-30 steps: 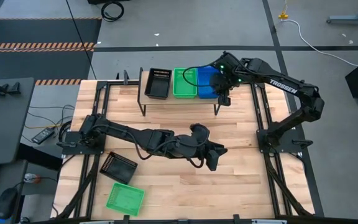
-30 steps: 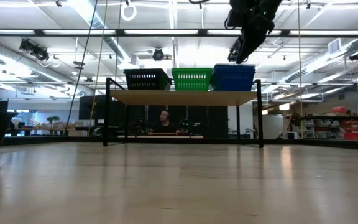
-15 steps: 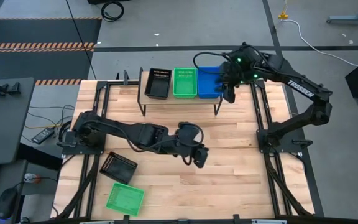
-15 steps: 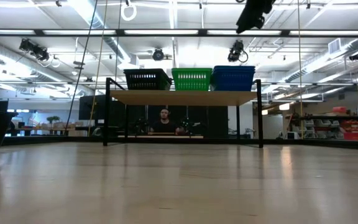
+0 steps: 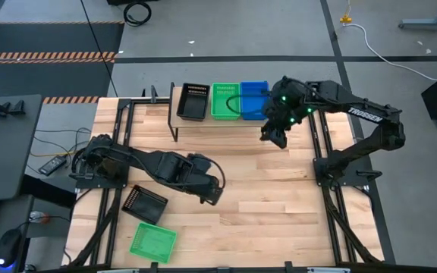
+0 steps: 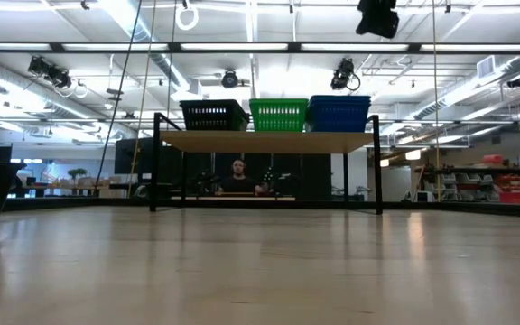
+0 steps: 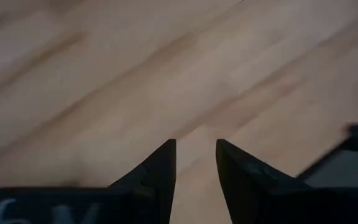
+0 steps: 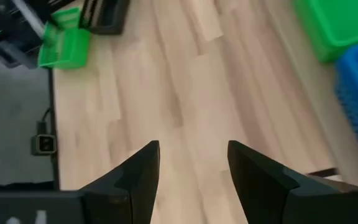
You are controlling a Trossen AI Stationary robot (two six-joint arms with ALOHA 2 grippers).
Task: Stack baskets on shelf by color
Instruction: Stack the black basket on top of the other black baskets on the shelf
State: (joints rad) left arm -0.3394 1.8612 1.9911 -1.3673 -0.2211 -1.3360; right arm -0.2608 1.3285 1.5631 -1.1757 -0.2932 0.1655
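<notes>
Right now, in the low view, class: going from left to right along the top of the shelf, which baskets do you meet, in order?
Black basket → green basket → blue basket, all side by side on the shelf.

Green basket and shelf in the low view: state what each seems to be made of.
The green basket looks like moulded plastic, bright and uniformly coloured; its walls show a fine perforated grid. The shelf seems to have a light wooden top with a matt, pale finish, carried on thin black legs that look like metal, though painted wood cannot be ruled out from here.
</notes>
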